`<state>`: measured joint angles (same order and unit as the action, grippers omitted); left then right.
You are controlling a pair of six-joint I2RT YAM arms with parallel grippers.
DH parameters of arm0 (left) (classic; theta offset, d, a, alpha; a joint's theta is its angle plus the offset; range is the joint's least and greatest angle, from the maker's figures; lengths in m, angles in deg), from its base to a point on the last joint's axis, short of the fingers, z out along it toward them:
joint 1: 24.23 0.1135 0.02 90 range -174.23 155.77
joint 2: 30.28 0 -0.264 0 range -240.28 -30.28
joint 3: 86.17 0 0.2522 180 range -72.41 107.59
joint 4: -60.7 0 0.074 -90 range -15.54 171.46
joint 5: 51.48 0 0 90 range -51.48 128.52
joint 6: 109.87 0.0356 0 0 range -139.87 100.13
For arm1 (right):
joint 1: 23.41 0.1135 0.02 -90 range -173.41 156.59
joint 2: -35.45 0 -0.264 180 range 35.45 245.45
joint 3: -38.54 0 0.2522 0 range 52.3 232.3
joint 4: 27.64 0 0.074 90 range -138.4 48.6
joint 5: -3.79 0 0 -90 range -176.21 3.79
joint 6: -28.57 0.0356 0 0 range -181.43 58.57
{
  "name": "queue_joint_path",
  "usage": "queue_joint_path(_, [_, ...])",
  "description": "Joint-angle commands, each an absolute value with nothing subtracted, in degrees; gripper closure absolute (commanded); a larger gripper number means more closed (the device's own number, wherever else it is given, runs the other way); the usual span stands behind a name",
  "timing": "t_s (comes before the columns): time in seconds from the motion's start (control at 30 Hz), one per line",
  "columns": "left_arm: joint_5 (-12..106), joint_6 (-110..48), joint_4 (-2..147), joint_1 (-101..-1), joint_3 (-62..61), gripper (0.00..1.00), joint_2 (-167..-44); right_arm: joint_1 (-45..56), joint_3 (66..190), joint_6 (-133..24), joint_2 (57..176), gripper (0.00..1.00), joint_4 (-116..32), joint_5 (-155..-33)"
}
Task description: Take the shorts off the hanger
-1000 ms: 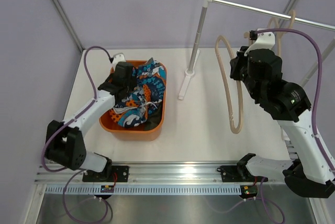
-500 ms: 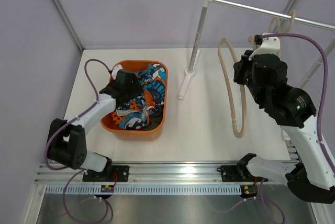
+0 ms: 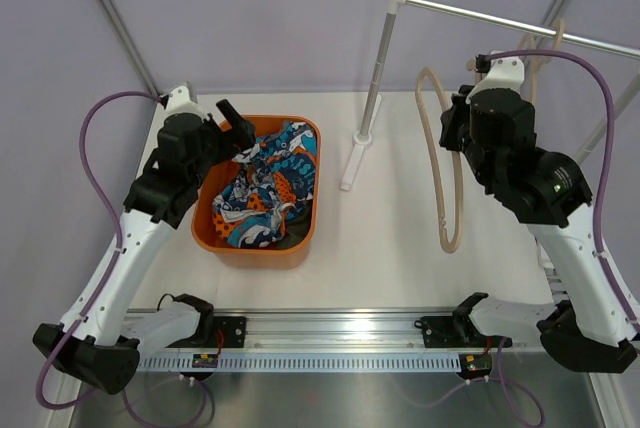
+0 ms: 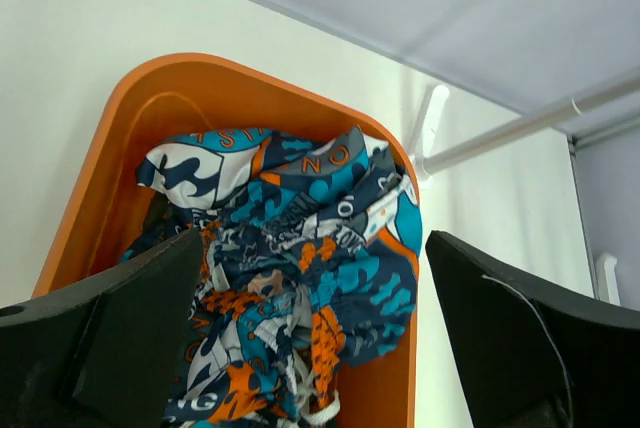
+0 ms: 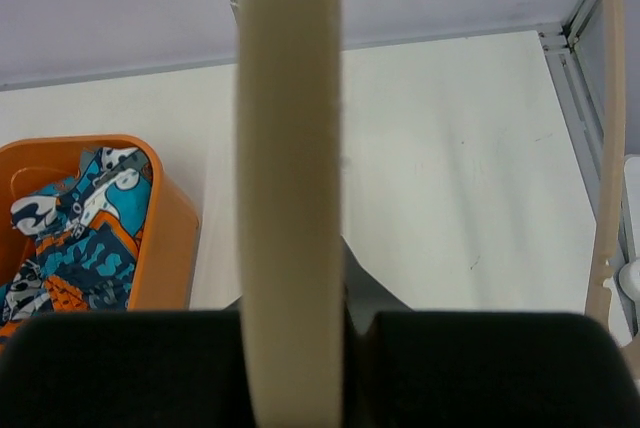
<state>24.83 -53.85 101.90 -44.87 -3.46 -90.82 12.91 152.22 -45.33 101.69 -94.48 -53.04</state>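
Table, near side: orange bin on the left half. The printed shorts, blue, orange, white and black, lie crumpled inside it, filling most of the bin. A bit of dark cloth shows under them at the near right corner; I cannot tell what it is.

My left gripper: over the far left corner of the bin, above the shorts, jaws spread wide. Nothing between them, touching nothing.

My right gripper: raised over the right half of the table, jaws closed on a beige hanger. The hanger's loop hangs down from my grip, clear of the table.

Far side: white rack pole, upright, with its rail running right. A second beige hanger hangs on the rail.
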Motion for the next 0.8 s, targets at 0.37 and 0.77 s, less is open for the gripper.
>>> queue_joint_path(0.37, [39.57, -44.22, 109.35, -45.15, 0.97, 0.01, -77.84, -2.48, 176.82, -47.28, 126.4, 1.0, -94.93, -51.85])
queue_joint_path(0.77, [35.89, -39.47, 113.05, -45.15, 1.5, 0.01, -75.55, -8.38, 192.48, -50.53, 141.7, 1.0, -91.85, -52.72])
